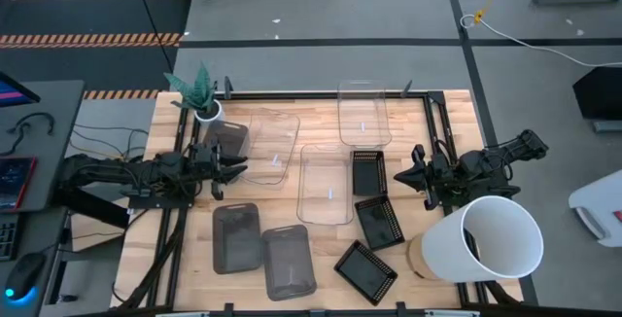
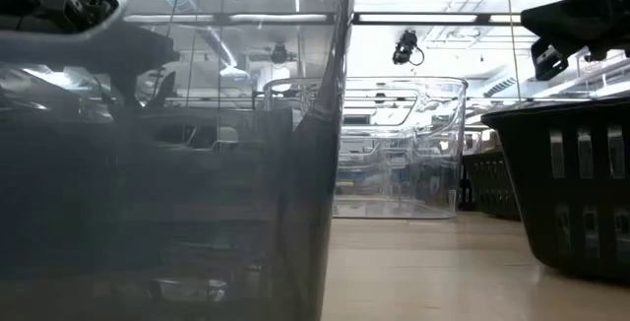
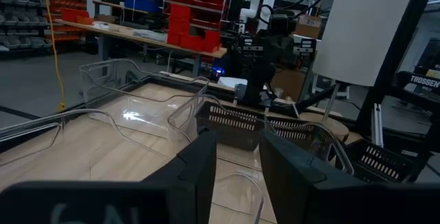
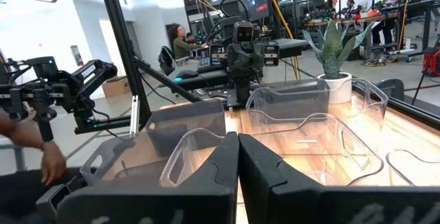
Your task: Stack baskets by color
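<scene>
Baskets are looking light, thin-walled, slick plastic; I'm judging the rim the best pinch point. Left gripper (image 1: 233, 169) is hovering with fingers partly spread, holding nothing, the smoky grey translucent rectangular basket (image 1: 228, 139) sitting just beyond it at the table's far left. Right gripper (image 1: 408, 174) is waiting pressed together, the small black mesh rectangular basket (image 1: 368, 172) lying just beside its tips.

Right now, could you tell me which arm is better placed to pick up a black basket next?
Probably the right: its hand hovers shut beside the black baskets, while the left hand is across the table by a grey basket.
</scene>
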